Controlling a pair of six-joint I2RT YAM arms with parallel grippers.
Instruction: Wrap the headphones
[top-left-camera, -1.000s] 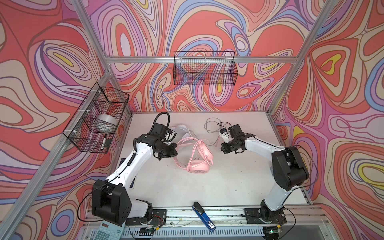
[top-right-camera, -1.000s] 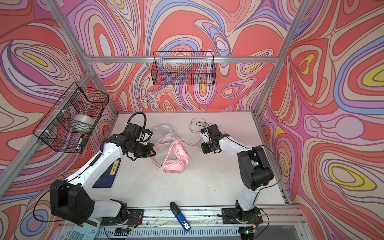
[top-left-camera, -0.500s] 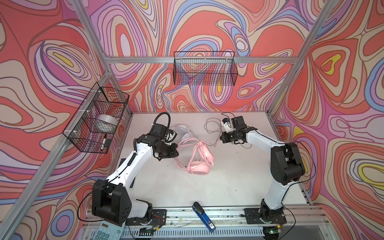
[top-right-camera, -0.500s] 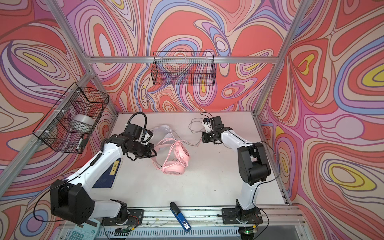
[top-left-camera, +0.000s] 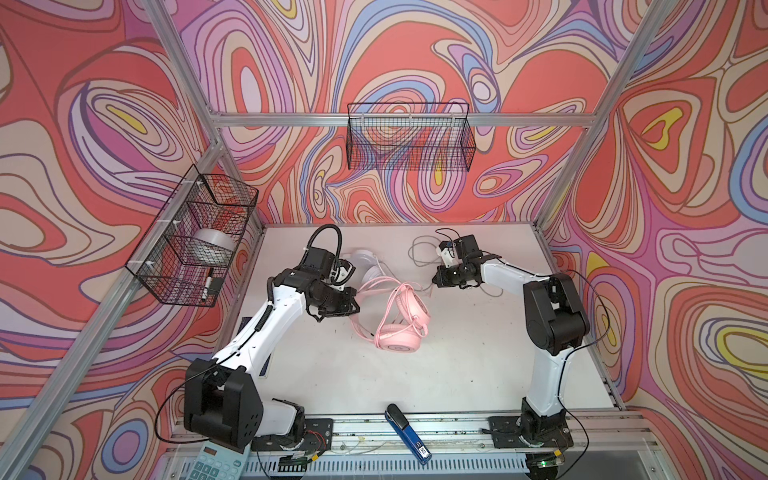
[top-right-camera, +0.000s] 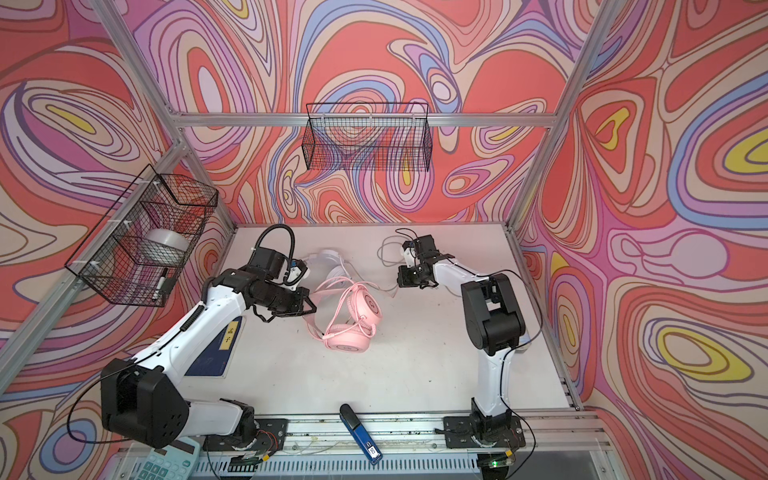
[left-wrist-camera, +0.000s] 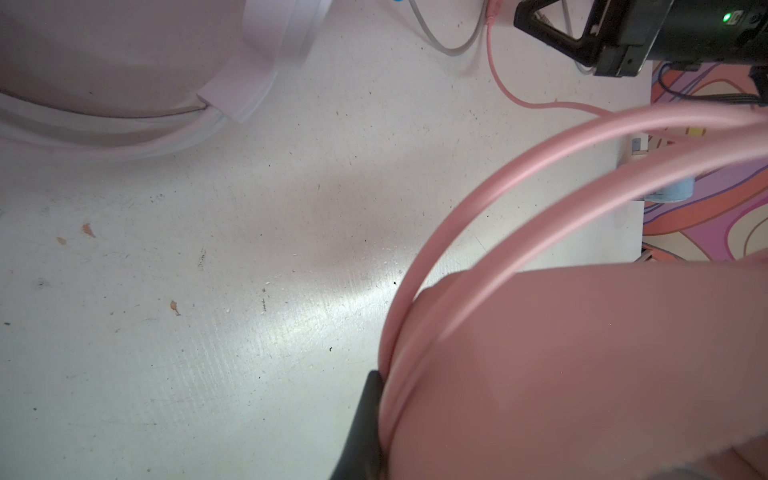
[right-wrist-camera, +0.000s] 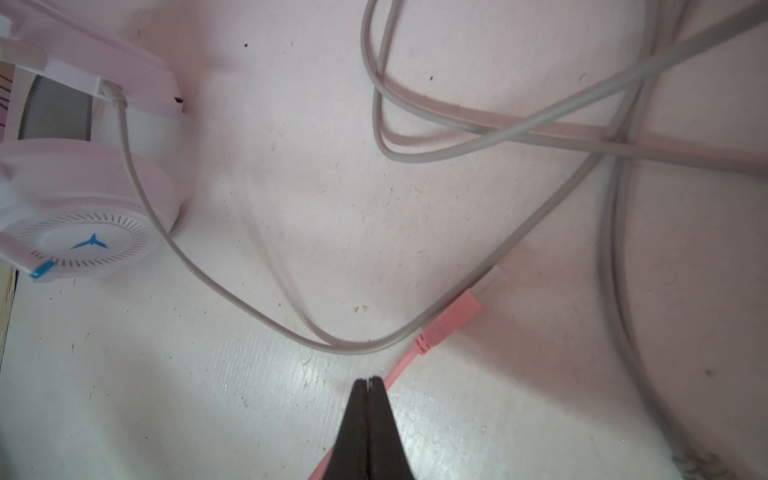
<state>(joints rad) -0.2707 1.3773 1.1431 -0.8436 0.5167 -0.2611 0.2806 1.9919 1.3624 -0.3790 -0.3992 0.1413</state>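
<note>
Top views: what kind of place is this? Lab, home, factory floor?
Most likely a robot data-collection cell: an aluminium frame boxes in a white table, swirl-printed wall panels surround it, and the left arm and right arm are bolted to a front rail.

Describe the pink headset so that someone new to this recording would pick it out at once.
On the white tabletop, look at the middle. There lies the all-pink over-ear headset, with round earcups and a pink cable, its headband gripped by the left end effector. The white headset just behind it has a grey cable instead.
</note>
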